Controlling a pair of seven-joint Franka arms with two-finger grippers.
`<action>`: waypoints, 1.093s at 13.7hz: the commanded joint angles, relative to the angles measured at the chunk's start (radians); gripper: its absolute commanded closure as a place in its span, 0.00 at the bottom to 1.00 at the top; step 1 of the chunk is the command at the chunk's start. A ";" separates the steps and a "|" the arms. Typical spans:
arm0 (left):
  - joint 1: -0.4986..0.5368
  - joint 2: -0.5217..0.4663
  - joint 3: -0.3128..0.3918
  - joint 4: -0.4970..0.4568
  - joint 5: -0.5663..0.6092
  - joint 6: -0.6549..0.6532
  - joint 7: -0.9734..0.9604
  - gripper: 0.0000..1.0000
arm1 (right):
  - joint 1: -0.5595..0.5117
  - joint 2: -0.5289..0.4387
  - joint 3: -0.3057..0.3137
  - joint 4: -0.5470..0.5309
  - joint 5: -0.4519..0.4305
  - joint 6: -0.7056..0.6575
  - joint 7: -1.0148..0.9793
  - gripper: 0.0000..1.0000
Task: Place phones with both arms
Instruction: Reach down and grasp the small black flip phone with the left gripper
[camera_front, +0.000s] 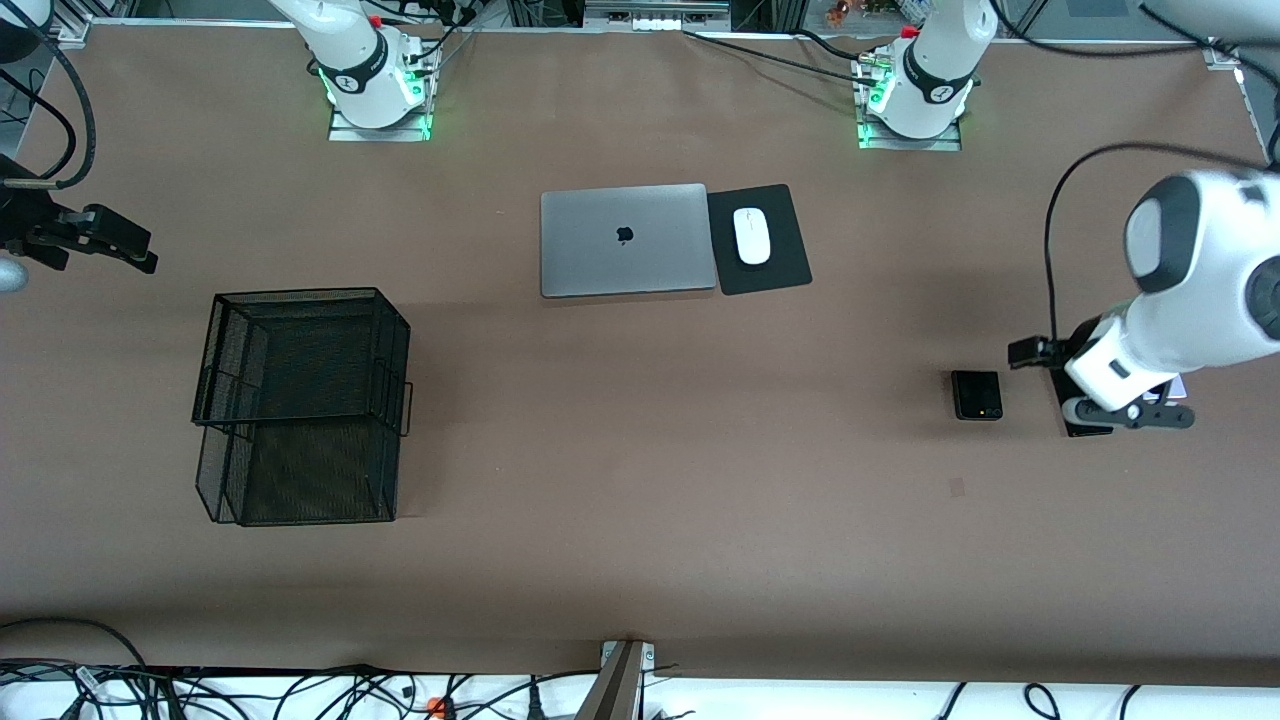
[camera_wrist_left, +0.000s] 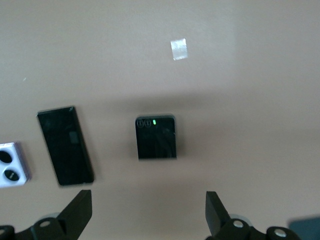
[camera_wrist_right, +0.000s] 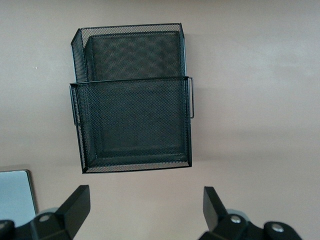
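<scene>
The small square black flip phone (camera_front: 977, 395) lies flat on the brown table toward the left arm's end, and also shows in the left wrist view (camera_wrist_left: 156, 138) with a green light. Beside it lie the long slim black slab phone (camera_wrist_left: 65, 146) and the lilac-white flip phone (camera_wrist_left: 12, 165) with two black circles. In the front view the left arm covers most of the slab phone (camera_front: 1088, 428). My left gripper (camera_front: 1120, 405) (camera_wrist_left: 149, 215) is open and empty, up over these phones. My right gripper (camera_front: 120, 245) (camera_wrist_right: 145, 210) is open and empty, over the right arm's end of the table.
A black wire mesh basket (camera_front: 300, 400) (camera_wrist_right: 132, 97) with two compartments stands toward the right arm's end. A closed grey laptop (camera_front: 625, 240) and a white mouse (camera_front: 752, 236) on a black pad (camera_front: 790, 265) lie mid-table near the bases. A small tape patch (camera_front: 957, 487) (camera_wrist_left: 178, 49) marks the table.
</scene>
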 joint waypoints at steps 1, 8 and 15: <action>0.012 -0.031 -0.003 -0.179 -0.017 0.206 0.029 0.00 | 0.003 -0.014 -0.007 0.001 0.017 -0.014 -0.018 0.00; 0.013 0.096 0.000 -0.324 -0.016 0.581 0.029 0.00 | 0.003 -0.013 -0.007 0.001 0.017 -0.014 -0.018 0.00; 0.038 0.135 -0.002 -0.324 -0.012 0.609 0.029 0.00 | 0.003 -0.013 -0.007 0.001 0.017 -0.016 -0.018 0.00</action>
